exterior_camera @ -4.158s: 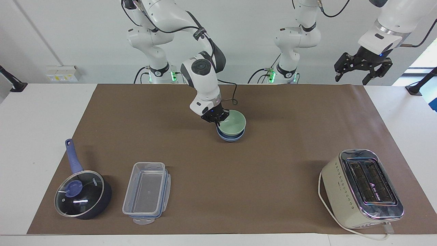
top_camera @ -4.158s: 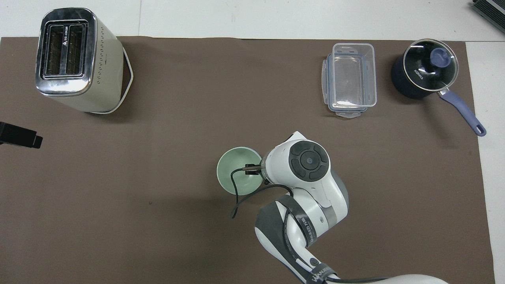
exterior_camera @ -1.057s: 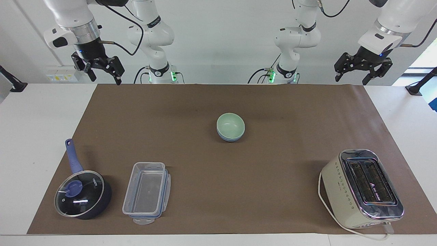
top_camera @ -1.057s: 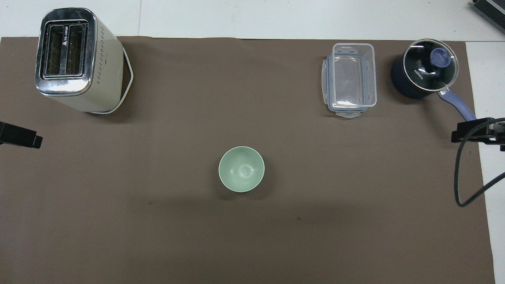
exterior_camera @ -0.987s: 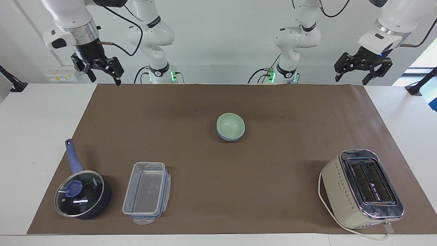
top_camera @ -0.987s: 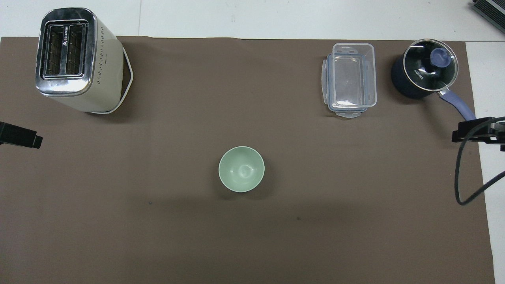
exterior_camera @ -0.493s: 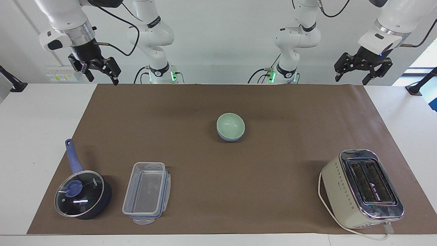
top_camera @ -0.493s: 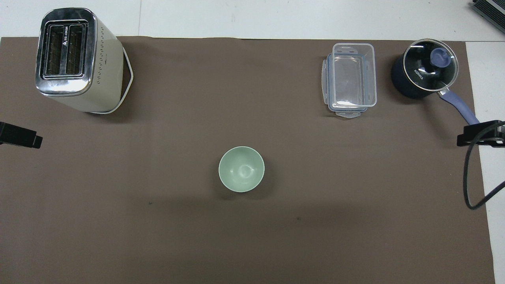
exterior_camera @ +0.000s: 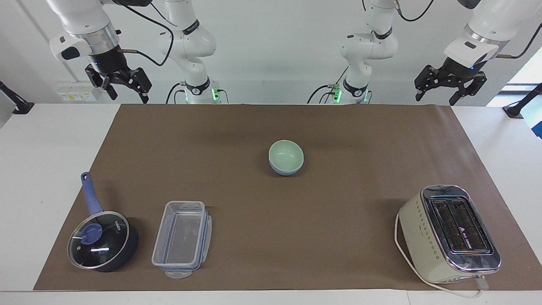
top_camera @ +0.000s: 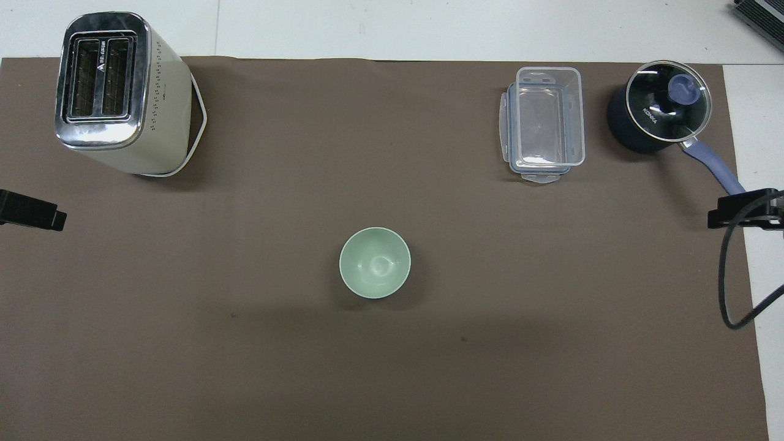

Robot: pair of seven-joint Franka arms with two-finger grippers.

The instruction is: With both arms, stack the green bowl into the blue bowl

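- we see the green bowl nested inside the blue bowl, both upright near the middle of the brown mat; from overhead only the green bowl shows, covering the one beneath it.
- of the blue bowl we make out just a thin band below the green rim in the facing view.
- the right gripper hangs in the air over the mat's corner at the right arm's end of the table, empty, its fingers spread apart.
- the left gripper hangs over the mat's edge at the left arm's end, also empty, its fingers spread apart.
- neither gripper touches the bowls; both are well apart from them.
- in the overhead view we find only a dark tip of the right gripper at one edge and of the left gripper at the other.
- farther from the robots than the bowls, toward the right arm's end, stand a dark blue saucepan with a glass lid and, just beside it, a clear plastic container.
- a cream toaster with a chrome top stands toward the left arm's end, also farther from the robots than the bowls.
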